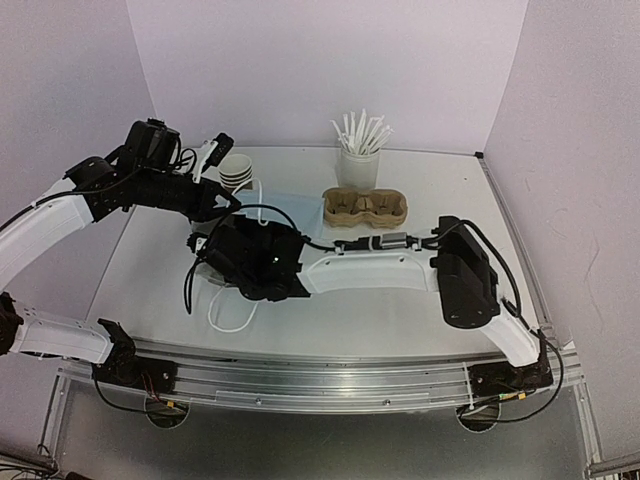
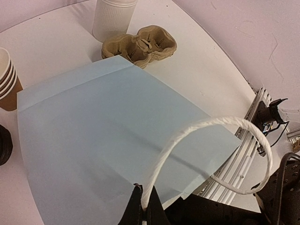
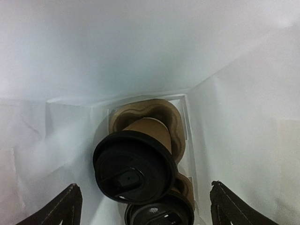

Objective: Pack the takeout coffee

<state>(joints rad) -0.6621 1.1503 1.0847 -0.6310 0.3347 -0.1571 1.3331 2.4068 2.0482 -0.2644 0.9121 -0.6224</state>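
Left gripper (image 2: 143,208) closed on the bag handle (image 2: 187,135); right gripper (image 3: 144,187) wide open inside the bag (image 3: 140,47), holding nothing. Two lidded cups (image 3: 133,168) in one carrier (image 3: 176,125); a second carrier (image 1: 365,208) on the table (image 1: 400,305).

Beyond right gripper (image 3: 144,187): 2 lidded cups (image 3: 133,164), 1 pulp carrier (image 3: 174,123). Beyond left gripper (image 2: 144,207): 1 bag (image 2: 103,136), 1 empty carrier (image 2: 140,44), 1 cup stack (image 2: 7,82), 1 stick cup (image 2: 112,18).

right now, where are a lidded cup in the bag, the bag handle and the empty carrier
lidded cup (image 3: 133,166): right wrist view, centre of its black lid
bag handle (image 2: 220,120): left wrist view, top of the white cord loop
empty carrier (image 2: 140,44): left wrist view, ridge between its two wells
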